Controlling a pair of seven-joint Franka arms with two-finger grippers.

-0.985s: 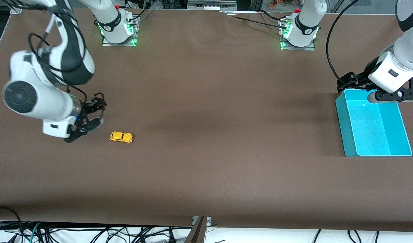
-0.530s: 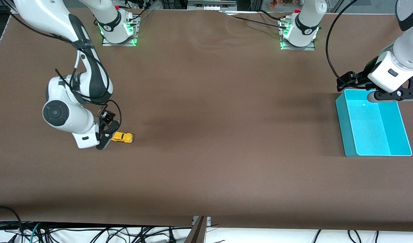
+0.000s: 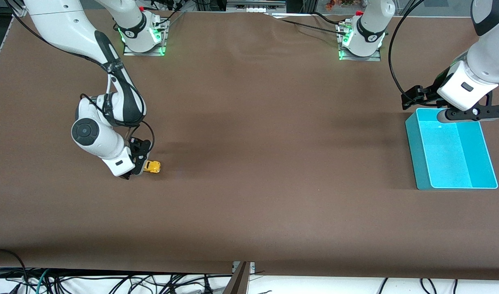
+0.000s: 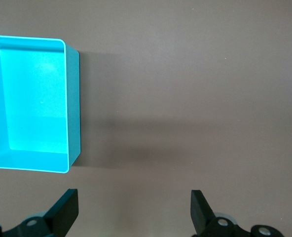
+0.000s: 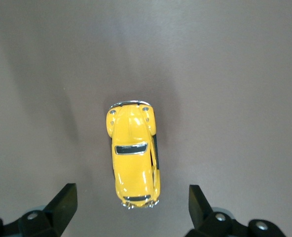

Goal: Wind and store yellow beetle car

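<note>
The yellow beetle car (image 3: 153,166) stands on its wheels on the brown table toward the right arm's end. My right gripper (image 3: 138,161) hangs low over the car's rear end, open. In the right wrist view the car (image 5: 133,160) lies lengthwise between the two spread fingers, which do not touch it. My left gripper (image 3: 412,99) is open and empty, over the table just beside the farther corner of the turquoise bin (image 3: 415,147). The left wrist view shows the bin (image 4: 72,103) off to one side and bare table between the fingers.
The turquoise bin stands open and empty at the left arm's end of the table. The two arm bases (image 3: 141,38) stand along the table's farther edge. Cables hang below the table's near edge.
My right arm has come down and turned its hand beside the car and its gripper now hangs over the car's rear. The left gripper has shifted slightly. The car has not moved.
</note>
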